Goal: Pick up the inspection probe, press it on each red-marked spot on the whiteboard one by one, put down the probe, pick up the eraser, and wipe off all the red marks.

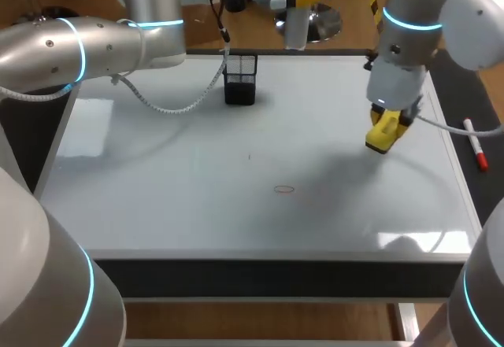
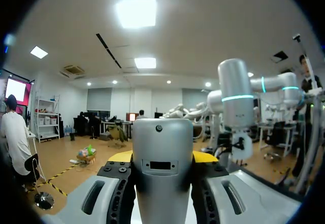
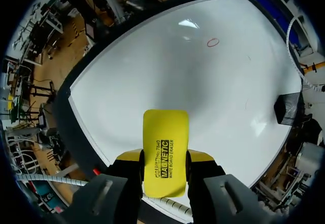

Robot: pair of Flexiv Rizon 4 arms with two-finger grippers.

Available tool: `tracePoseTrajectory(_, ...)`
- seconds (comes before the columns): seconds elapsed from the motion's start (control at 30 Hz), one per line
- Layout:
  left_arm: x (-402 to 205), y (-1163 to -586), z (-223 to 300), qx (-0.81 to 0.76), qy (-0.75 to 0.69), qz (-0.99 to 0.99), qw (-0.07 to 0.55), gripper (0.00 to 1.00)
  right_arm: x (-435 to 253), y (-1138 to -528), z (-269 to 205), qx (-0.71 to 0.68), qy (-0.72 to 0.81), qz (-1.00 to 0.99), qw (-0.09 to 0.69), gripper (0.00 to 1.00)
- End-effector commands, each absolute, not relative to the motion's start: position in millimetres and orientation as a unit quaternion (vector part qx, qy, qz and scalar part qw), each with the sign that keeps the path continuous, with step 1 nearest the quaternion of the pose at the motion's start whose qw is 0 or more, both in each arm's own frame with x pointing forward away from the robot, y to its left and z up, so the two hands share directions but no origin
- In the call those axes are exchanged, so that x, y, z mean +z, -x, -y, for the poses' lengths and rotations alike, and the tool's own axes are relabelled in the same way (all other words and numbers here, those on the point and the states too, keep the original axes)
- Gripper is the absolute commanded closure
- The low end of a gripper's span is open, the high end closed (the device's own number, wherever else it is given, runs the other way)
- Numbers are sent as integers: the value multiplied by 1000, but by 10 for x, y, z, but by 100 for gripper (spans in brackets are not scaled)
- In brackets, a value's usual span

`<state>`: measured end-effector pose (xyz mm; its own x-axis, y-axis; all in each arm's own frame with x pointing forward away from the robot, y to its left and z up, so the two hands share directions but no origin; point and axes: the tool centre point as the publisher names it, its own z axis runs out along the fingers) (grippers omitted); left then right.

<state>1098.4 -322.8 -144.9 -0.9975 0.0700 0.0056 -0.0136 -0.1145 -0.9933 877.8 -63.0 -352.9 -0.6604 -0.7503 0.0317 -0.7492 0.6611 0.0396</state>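
Stretching across the whole desk [image 1: 441, 272]: a glossy whiteboard [image 1: 157, 205]. Standing upright near its far edge: a black mesh holder [image 1: 240, 79]. Showing near the middle: a small red oval mark [image 1: 284, 190] (with a fainter speck just beyond). Lying along the dark right-hand strip: a red-capped marker [image 1: 476, 144].

Black lettering on the eraser [image 3: 165, 132]

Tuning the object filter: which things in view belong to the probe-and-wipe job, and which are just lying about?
Job:
- yellow block whiteboard eraser, held in the right gripper
- red oval mark
- white whiteboard
- silver cylindrical probe, held in the left gripper

Lying about:
- black mesh pen holder
- white marker pen with red cap, beside the board's edge
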Motion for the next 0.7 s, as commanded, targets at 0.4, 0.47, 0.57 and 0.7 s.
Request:
tracePoseTrajectory(0.4, -1430, -10988, 3227, 745, 21, 666, 29, 100, -3517, -8476, 997, -29, -390, 920, 2, 100)
tracePoseTrajectory(0.47, -1430, -10988, 3227, 745, 21, 666, 29, 100, -3517, -8476, 997, -29, -390, 920, 2, 100)
tracePoseTrajectory(0.57, -1430, -10988, 3227, 745, 21, 666, 29, 100, -3517, -8476, 997, -29, -390, 920, 2, 100)
tracePoseTrajectory(0.7, -1430, -10988, 3227, 745, 21, 666, 29, 100, -3517, -8476, 997, -29, -390, 920, 2, 100)
